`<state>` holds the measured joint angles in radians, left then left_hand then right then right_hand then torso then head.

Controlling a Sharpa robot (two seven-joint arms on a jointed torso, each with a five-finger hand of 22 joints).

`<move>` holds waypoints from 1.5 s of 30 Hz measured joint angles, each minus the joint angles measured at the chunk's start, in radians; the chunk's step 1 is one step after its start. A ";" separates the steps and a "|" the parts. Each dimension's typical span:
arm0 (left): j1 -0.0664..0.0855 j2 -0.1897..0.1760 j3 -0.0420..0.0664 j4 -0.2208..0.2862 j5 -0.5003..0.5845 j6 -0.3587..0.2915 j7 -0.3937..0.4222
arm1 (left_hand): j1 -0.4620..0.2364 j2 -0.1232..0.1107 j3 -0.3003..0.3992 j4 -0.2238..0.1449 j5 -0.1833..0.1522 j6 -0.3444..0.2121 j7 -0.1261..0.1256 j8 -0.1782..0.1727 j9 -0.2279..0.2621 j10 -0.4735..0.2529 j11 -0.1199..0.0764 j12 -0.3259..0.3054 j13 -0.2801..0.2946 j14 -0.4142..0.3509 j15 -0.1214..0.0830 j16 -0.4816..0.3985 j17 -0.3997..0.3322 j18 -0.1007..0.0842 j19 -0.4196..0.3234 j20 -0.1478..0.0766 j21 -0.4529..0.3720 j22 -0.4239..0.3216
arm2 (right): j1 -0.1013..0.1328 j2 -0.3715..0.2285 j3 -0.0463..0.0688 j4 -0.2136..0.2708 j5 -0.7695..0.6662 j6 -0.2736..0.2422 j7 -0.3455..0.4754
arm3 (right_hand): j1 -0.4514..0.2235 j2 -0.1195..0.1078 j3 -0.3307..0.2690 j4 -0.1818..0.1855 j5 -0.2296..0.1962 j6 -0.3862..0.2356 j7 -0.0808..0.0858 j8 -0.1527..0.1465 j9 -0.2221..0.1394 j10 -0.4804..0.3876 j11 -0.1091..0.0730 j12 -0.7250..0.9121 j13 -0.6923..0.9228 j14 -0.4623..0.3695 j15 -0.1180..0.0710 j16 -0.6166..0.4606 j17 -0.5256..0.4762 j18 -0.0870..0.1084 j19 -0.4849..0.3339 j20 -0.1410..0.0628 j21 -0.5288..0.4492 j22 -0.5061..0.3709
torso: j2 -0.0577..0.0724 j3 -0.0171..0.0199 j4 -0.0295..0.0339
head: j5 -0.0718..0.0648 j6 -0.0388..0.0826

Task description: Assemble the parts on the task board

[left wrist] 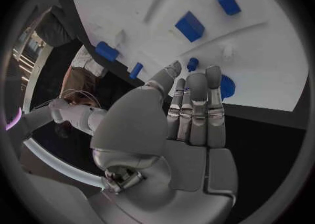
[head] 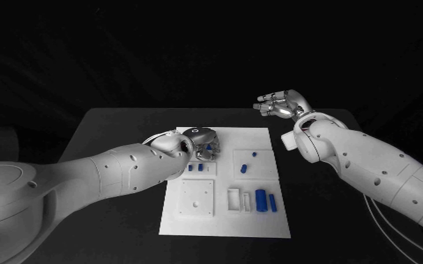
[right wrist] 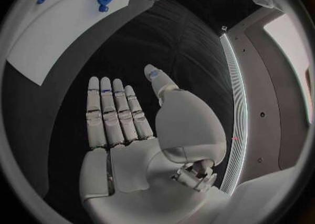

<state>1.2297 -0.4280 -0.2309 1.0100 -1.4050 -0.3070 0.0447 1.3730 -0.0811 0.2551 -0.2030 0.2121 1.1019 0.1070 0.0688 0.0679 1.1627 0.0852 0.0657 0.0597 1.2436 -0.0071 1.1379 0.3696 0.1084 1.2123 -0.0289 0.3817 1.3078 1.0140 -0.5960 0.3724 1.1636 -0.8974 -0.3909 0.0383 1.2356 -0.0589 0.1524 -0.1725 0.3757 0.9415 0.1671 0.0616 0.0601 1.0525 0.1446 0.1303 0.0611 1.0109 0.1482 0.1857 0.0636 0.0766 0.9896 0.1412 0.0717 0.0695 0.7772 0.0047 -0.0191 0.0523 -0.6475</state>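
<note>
Blue parts (head: 266,199) lie loose on the task board (head: 225,227). Left hand (head: 201,143) is low over its far end, fingers curled, holding nothing; right hand (head: 280,105) empty, off-board. Risk: left fingers moving could knock small parts.

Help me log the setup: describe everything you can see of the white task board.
The task board is a flat white rectangular plate, plastic by its look, lying in the middle of the black table. It carries raised square plates, slots and small blue parts lying or standing on it. The left hand hangs over its far left corner, fingers curled; whether they touch the board I cannot tell. The right hand is open, clear of the board.
</note>
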 measured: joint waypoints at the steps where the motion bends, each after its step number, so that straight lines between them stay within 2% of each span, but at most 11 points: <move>1: 0.000 0.001 0.000 -0.001 -0.001 0.000 -0.001 | -0.001 0.001 0.004 0.001 0.000 0.000 0.000 0.000 0.000 0.000 0.000 0.000 0.000 0.000 0.000 0.000 -0.001 0.000 -0.001 0.001 0.003 0.000 | 0.000 0.000 0.000 0.000 0.000 0.000 0.000 | -0.001 0.001 0.000 0.000 0.001 0.000 0.000 0.000 0.000 0.000 0.000 0.000 0.000 0.000 0.000 0.000 0.000 0.000 0.000 0.000 0.000 0.000 | 0.000 0.0001 0.0000 | 0.000 0.000; 4: -0.001 0.004 0.000 -0.004 -0.006 0.001 -0.004 | -0.006 0.006 0.014 0.009 -0.018 -0.004 0.004 0.000 -0.001 -0.003 0.002 0.000 0.000 0.003 0.003 0.000 -0.002 0.000 -0.002 0.002 0.007 0.000 | 0.000 0.000 0.000 0.000 0.000 0.001 0.000 | -0.004 0.004 0.000 0.000 0.001 0.000 0.000 0.000 0.000 0.000 0.000 0.000 0.000 0.000 0.000 0.000 0.000 0.000 0.000 0.000 0.000 0.000 | 0.000 0.0001 -0.0001 | 0.000 0.000; 11: -0.004 0.010 0.000 -0.014 -0.013 0.006 -0.011 | -0.006 0.006 0.032 0.014 -0.022 0.000 0.007 0.000 -0.001 -0.011 0.008 0.000 -0.001 0.003 0.004 0.000 -0.003 0.001 -0.006 0.006 0.019 0.000 | 0.000 0.001 0.000 0.003 0.000 0.003 0.000 | -0.004 0.004 -0.004 0.004 0.001 0.000 0.000 0.000 0.000 0.000 0.000 0.000 0.000 0.000 0.000 0.000 0.000 0.000 0.000 0.000 0.000 0.000 | 0.000 0.0000 0.0001 | 0.001 -0.003; 16: -0.009 0.011 0.000 -0.027 -0.015 0.005 -0.014 | -0.006 0.006 0.039 0.022 -0.023 0.000 0.007 0.000 -0.001 -0.011 0.008 0.000 -0.001 0.003 0.004 0.004 -0.004 0.014 -0.006 0.006 0.023 0.000 | 0.000 0.001 0.000 0.005 0.000 0.004 0.000 | -0.003 0.004 -0.009 0.009 0.001 0.000 0.000 0.000 0.000 0.000 0.000 0.000 0.000 0.000 0.000 -0.004 0.000 0.000 0.000 0.000 0.000 0.000 | 0.000 0.0004 0.0001 | -0.001 -0.004; 31: -0.023 0.023 0.001 -0.052 -0.017 0.001 -0.012 | -0.006 0.006 0.060 0.033 -0.027 0.007 0.007 0.000 -0.001 -0.011 0.007 0.000 -0.001 0.013 0.002 0.016 -0.004 0.014 -0.006 0.006 0.042 0.000 | 0.000 -0.002 0.000 0.013 0.000 0.006 0.000 | -0.003 0.004 -0.010 0.010 0.001 0.000 0.000 0.000 0.000 0.000 0.000 0.000 0.000 0.000 0.000 -0.004 0.000 0.000 0.000 0.000 0.000 0.000 | 0.000 0.0003 0.0001 | -0.004 -0.005; 39: -0.026 0.031 0.002 -0.065 -0.016 0.000 -0.011 | -0.002 0.010 0.065 0.038 -0.027 0.014 0.007 0.000 -0.002 0.000 -0.004 0.000 -0.001 0.022 0.000 0.023 -0.003 0.015 -0.006 0.006 0.052 0.000 | 0.000 -0.002 0.000 0.015 0.001 0.006 0.000 | -0.003 0.004 -0.010 0.010 0.001 0.000 0.000 0.000 0.000 0.000 0.000 0.000 0.000 0.000 0.000 -0.004 0.000 0.000 0.000 0.000 0.000 0.000 | 0.000 -0.0002 -0.0003 | -0.004 -0.006; 45: -0.027 0.035 0.004 -0.071 -0.015 0.000 -0.011 | 0.002 0.014 0.068 0.041 -0.027 0.017 0.004 0.000 -0.002 0.010 -0.005 -0.004 -0.001 0.023 -0.002 0.023 -0.003 0.015 -0.006 0.006 0.057 0.000 | 0.000 -0.002 0.000 0.017 0.001 0.006 0.000 | -0.003 0.004 -0.010 0.010 0.001 0.000 0.000 0.000 0.000 0.000 0.000 0.000 0.000 0.000 0.000 -0.004 0.000 0.000 0.000 0.000 0.000 0.000 | 0.000 -0.0004 -0.0003 | -0.006 -0.006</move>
<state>1.2023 -0.3932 -0.2271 0.9387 -1.4204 -0.3072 0.0341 1.3750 -0.0670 0.3229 -0.1622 0.1848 1.1191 0.1113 0.0688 0.0657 1.1726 0.0806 0.0618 0.0589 1.2668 -0.0087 1.1609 0.3670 0.1239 1.2064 -0.0228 0.4390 1.3077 1.0140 -0.5982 0.3724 1.1802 -0.8968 -0.3845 0.0383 1.2321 -0.0554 0.1425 -0.1627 0.3766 0.9414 0.1671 0.0616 0.0600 1.0525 0.1446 0.1303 0.0611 1.0109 0.1482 0.1818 0.0636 0.0766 0.9896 0.1412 0.0717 0.0696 0.7770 0.0043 -0.0194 0.0468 -0.6538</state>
